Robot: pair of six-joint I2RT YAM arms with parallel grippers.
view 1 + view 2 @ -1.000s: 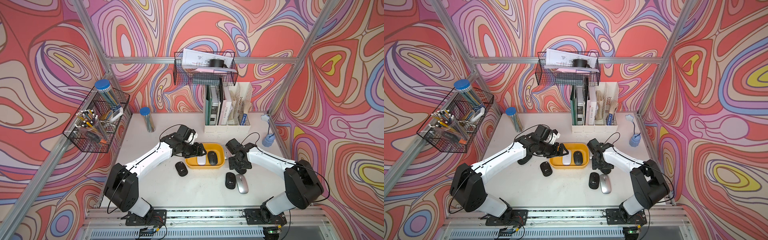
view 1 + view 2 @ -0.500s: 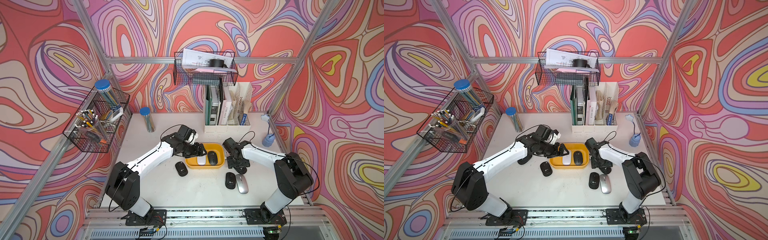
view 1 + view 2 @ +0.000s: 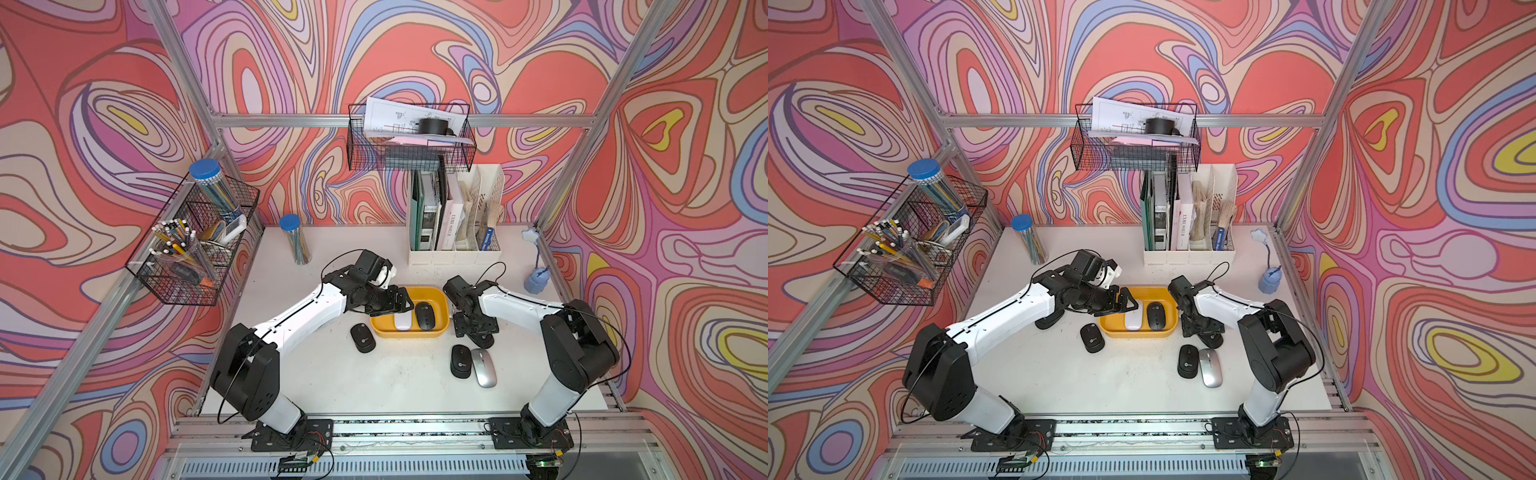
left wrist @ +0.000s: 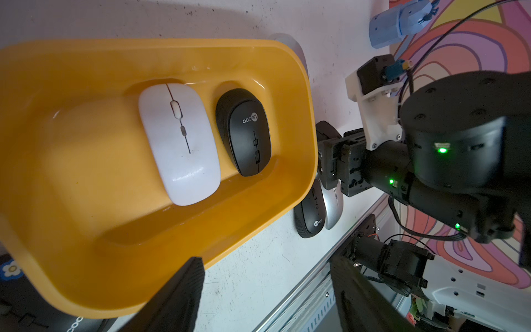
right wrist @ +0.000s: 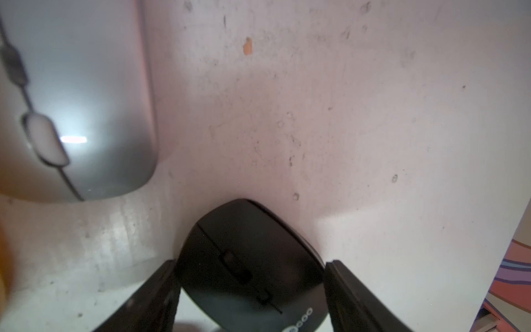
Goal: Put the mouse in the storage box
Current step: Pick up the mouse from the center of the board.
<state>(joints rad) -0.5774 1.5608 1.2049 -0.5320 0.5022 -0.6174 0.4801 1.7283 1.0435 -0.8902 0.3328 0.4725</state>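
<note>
Enclosed cell, swirled in coral, lilac, blue and yellow.
Patterned walls (image 3: 415,50) on three sides, braced by aluminium struts (image 3: 291,120); pale, scuffed surface (image 3: 395,382) below. Black wire basket (image 3: 374,160) of papers on the back wall, side basket (image 3: 187,286) with pencils. White file organizer (image 3: 455,257) at the rear, blue-capped tube (image 3: 297,245) and small blue lamp (image 3: 538,280) nearby. Bright, even light.

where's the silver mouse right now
In a top view the silver mouse lies on the table on the robot's right side, close beside a black mouse, and nearer the robot's base than the yellow storage box.
</note>
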